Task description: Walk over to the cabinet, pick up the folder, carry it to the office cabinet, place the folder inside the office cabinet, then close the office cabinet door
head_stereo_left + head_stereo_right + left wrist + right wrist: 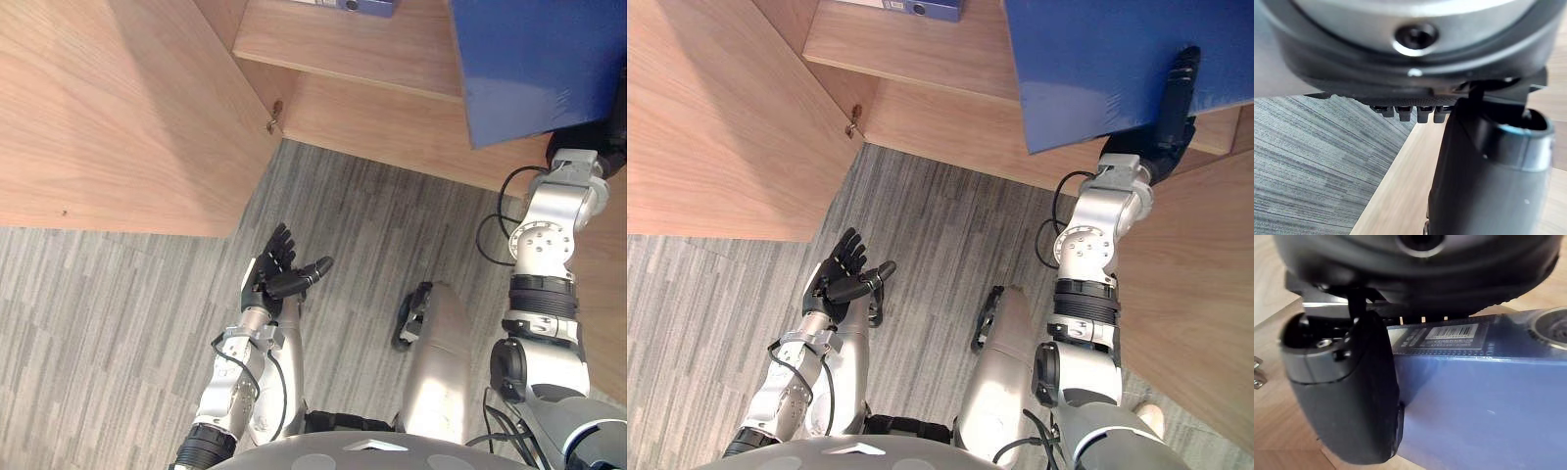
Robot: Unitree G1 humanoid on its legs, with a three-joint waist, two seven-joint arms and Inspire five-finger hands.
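A large blue folder (1087, 69) is held up in front of the wooden office cabinet's shelf (911, 54). My right hand (1169, 113) is shut on its lower right edge, with a dark finger lying over the cover. In the right wrist view the thumb (1347, 391) presses on the folder (1479, 406), whose spine label faces the camera. My left hand (279, 272) hangs open over the grey floor, below the cabinet, holding nothing. Its thumb (1488, 171) stands out in the left wrist view.
The cabinet's left door (118, 108) stands open and swung out toward me, with a hinge (273, 117) at its inner edge. Another blue folder (358, 5) lies on the shelf at the back. A wooden panel (1190, 294) rises on the right. Grey striped carpet (98, 323) covers the floor.
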